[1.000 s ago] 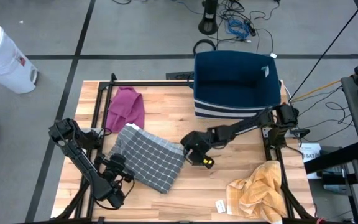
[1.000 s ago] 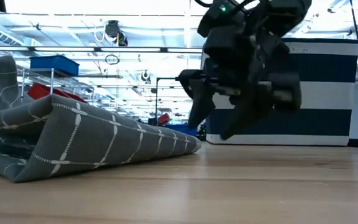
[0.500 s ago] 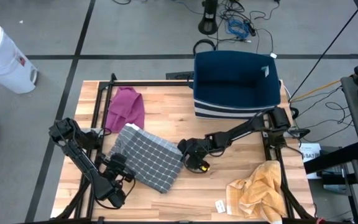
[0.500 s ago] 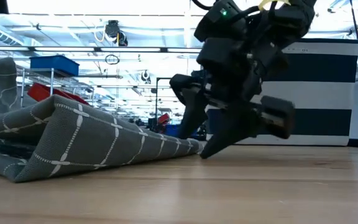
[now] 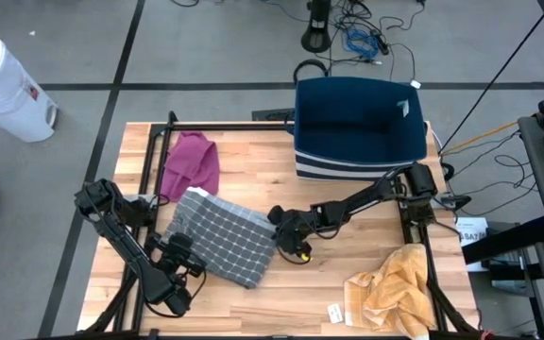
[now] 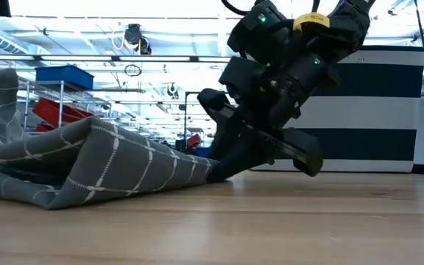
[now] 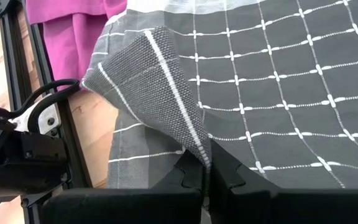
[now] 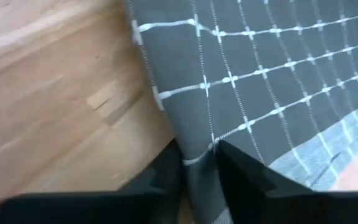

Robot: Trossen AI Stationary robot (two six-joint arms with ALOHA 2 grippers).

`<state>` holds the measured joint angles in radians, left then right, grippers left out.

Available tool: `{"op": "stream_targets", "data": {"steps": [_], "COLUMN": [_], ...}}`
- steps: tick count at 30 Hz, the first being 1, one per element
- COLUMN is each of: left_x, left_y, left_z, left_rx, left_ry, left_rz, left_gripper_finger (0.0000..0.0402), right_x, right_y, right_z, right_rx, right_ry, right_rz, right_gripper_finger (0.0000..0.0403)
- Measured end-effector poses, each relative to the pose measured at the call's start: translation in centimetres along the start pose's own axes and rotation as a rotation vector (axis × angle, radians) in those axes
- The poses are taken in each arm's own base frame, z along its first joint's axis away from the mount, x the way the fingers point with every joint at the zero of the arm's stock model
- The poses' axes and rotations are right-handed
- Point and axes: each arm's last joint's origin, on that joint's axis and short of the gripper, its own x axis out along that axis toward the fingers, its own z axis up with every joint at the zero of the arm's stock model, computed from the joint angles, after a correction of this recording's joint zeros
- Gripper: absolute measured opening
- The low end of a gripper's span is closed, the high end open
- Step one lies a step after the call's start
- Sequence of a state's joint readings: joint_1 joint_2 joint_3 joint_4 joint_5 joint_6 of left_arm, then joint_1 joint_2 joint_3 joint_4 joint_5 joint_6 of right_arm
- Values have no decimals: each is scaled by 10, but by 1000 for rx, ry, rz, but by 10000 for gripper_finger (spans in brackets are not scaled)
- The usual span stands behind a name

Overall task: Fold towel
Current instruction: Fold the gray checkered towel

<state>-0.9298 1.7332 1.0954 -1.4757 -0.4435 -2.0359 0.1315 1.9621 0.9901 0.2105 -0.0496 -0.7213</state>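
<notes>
Grey towel (image 5: 220, 241) lies rumpled, not yet folded; left gripper (image 7: 205, 180) and right gripper (image 8: 199, 163) each clamp an edge.

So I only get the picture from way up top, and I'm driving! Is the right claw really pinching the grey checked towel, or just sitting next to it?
Observer: It is pinching. In its wrist view the right gripper has the towel's edge between its two fingers.
Operator: Is that edge up in the air?
Observer: No. The low view shows that corner down on the table, with the fingertips almost touching the wood.
Operator: And the other claw?
Observer: The left gripper is shut on a corner too, and its wrist view shows that corner lifted and folded over the towel.
</notes>
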Motion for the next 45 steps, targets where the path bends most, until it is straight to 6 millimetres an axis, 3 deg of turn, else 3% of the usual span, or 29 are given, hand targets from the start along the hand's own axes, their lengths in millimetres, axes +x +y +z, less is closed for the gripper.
{"op": "stream_targets", "data": {"steps": [3,14,25,29,38,45], "left_x": [0,-1,-3,-3,1,27], "left_y": [0,-1,2,-1,-36,-75], "left_z": [0,-3,-8,-4,22,60], "left_rx": [3,0,15,-31,-122,-77], "left_ry": [0,35,34,-63,-453,-461], "left_rz": [0,-8,-12,-70,-384,-395], "left_gripper_finger": [32,132,149,149,149,149], "right_x": [-1,-20,-65,-76,-86,-90], "right_y": [0,1,17,23,27,28], "right_z": [-4,-15,-20,-21,-22,-22], "right_rx": [10,108,181,180,237,292], "right_ry": [26,183,354,403,475,500], "right_rz": [28,121,397,449,483,483], "right_gripper_finger": [13,1,0,0,8,59]}}
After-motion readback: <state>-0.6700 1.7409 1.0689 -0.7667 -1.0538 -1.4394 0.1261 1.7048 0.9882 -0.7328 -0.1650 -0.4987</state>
